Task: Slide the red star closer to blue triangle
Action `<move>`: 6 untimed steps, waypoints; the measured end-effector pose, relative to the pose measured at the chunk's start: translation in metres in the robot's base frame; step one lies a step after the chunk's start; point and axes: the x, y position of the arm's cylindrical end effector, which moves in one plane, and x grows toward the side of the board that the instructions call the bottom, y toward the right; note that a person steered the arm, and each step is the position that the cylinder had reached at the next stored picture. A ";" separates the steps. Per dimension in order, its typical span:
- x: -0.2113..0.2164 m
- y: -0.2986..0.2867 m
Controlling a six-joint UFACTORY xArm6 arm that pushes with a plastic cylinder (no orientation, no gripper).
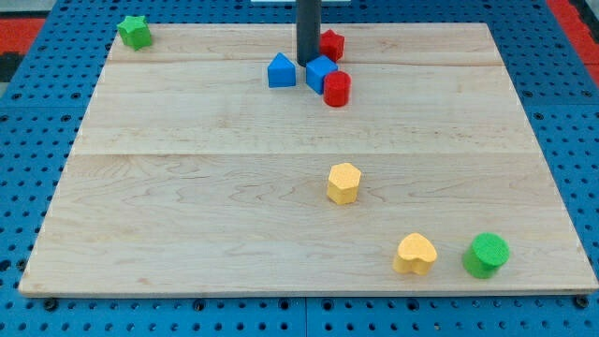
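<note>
**A:** Up at the board's (187, 234) twelve o'clock edge, how does the rod stand?

**B:** Upright, coming straight down from the view's top. My tip (308, 60) sits low between three blocks: the red star (331, 44) just at its two o'clock, the blue triangle (281, 71) near its eight o'clock, a blue cube (321, 73) touching or nearly touching at five o'clock.

**A:** Any fingers, wide or narrow?

**B:** None; it's a bare rod, holding nothing.

**A:** Star and triangle?

**B:** Apart, rod between them. A red cylinder (337, 89) touches the cube at its five o'clock.
</note>
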 end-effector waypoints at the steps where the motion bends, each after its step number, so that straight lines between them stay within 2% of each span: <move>1: 0.018 0.040; 2: -0.026 0.070; 3: -0.079 0.076; 4: -0.056 0.029; 5: 0.014 0.017; 6: 0.049 0.014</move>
